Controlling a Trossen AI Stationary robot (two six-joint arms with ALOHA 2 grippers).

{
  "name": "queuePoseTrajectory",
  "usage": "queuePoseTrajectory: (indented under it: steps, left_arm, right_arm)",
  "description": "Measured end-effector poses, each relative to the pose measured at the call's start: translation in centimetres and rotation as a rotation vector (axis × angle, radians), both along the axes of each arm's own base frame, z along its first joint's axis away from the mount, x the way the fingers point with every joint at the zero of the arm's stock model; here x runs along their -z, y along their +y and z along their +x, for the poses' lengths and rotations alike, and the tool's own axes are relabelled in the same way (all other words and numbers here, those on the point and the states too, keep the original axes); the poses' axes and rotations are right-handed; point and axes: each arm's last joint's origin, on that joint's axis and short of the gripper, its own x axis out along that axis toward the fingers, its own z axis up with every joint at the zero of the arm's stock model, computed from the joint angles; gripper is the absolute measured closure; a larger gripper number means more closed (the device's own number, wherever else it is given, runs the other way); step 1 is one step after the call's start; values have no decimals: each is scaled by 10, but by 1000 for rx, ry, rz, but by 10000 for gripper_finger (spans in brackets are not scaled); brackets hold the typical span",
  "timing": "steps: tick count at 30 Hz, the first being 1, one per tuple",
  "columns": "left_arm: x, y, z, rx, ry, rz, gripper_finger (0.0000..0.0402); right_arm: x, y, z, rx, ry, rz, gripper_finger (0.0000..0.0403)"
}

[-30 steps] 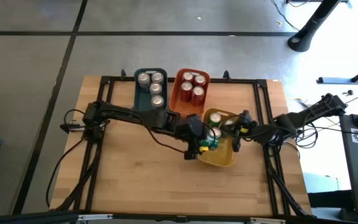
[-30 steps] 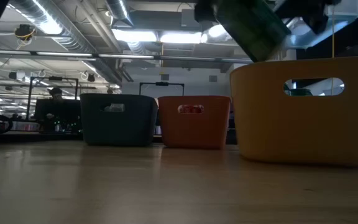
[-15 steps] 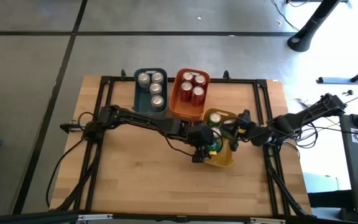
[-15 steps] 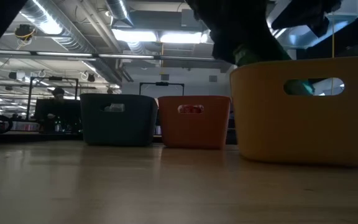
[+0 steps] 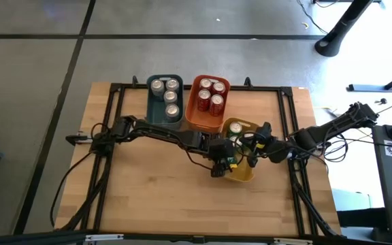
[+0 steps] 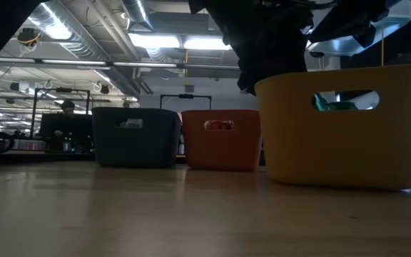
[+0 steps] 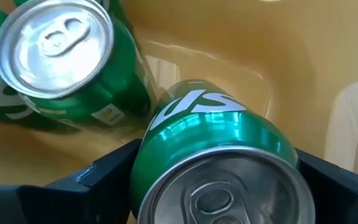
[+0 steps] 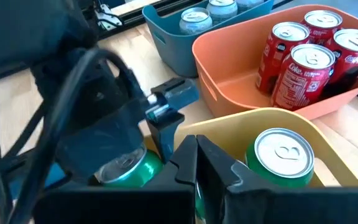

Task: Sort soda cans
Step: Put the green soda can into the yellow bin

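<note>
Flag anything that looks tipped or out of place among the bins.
In the yellow bin, the green can between the left gripper fingers is tilted, not upright. The other cans stand sorted by colour.

Left arm: I had it stretched from the table's left side across toward the middle, wrist angled down. Left gripper (image 5: 224, 162): lowered inside the yellow bin (image 5: 245, 175), its two dark fingers (image 7: 107, 174) standing apart on either side of a green soda can (image 7: 219, 168); I could not tell whether they pressed on it. Right arm: I had it reaching in from the table's right side, low and folded. Right gripper (image 5: 254, 148): over the same bin's rim, fingers (image 8: 213, 163) pressed together, holding nothing.
</note>
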Motion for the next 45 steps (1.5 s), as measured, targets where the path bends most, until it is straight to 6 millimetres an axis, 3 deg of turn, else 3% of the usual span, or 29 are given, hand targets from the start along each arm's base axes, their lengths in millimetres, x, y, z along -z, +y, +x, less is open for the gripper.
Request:
queuePoseTrajectory:
  steps: [31,40,45]
  left_arm:
    - [7,5,-6,-15,89,-4,78]
    - [6,12,-5,-16,83,10,10]
    - [3,11,-4,0,63,19,8]
  right_arm:
    - [4,1,2,-4,29,-16,398]
    - [4,1,1,-5,38,-20,397]
    - [5,0,1,-5,44,-23,398]
